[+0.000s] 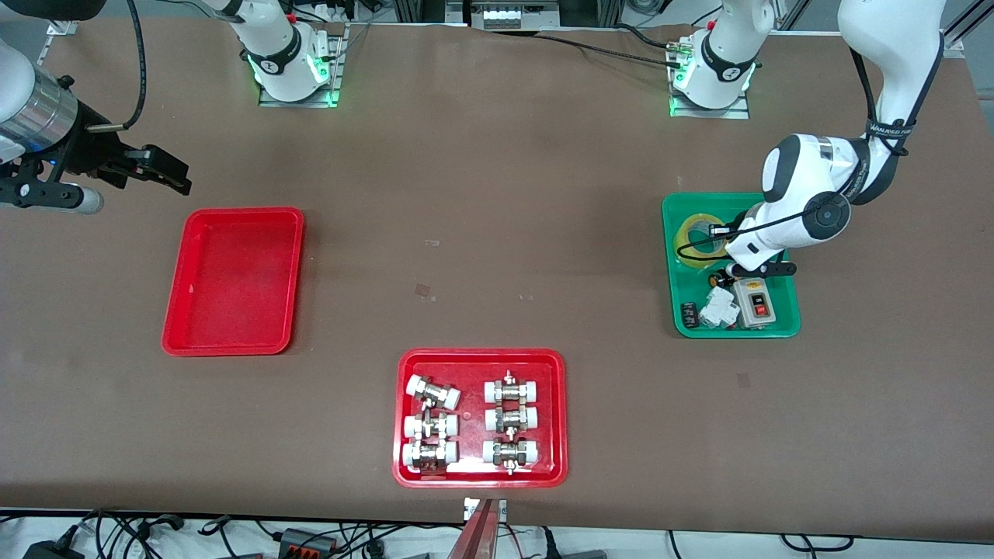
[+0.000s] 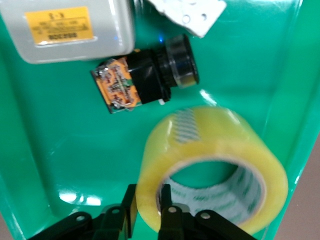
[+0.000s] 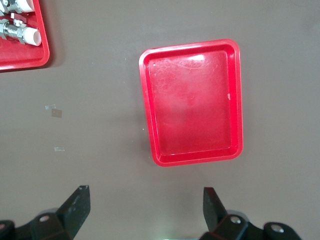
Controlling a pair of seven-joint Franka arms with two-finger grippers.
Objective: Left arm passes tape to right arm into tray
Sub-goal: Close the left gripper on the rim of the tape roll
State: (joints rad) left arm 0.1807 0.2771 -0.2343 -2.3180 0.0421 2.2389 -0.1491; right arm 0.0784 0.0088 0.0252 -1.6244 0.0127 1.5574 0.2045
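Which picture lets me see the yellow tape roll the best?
The left wrist view. The tape fills much of it, lying in the green tray, with the left claw closed on its wall. The front view shows only part of the roll, half hidden by the arm. The right wrist view does not show it.

The left arm is glossy white with black round joint caps, an all-white boxy wrist, a thin black cable looped along it and a black strap with small white lettering, and its base at the table's top edge glows green. Its black gripper has flat fingers with silver screw heads. The right arm is white with a shiny silver wrist band, a black cable, and a black gripper with wedge-shaped fingers.
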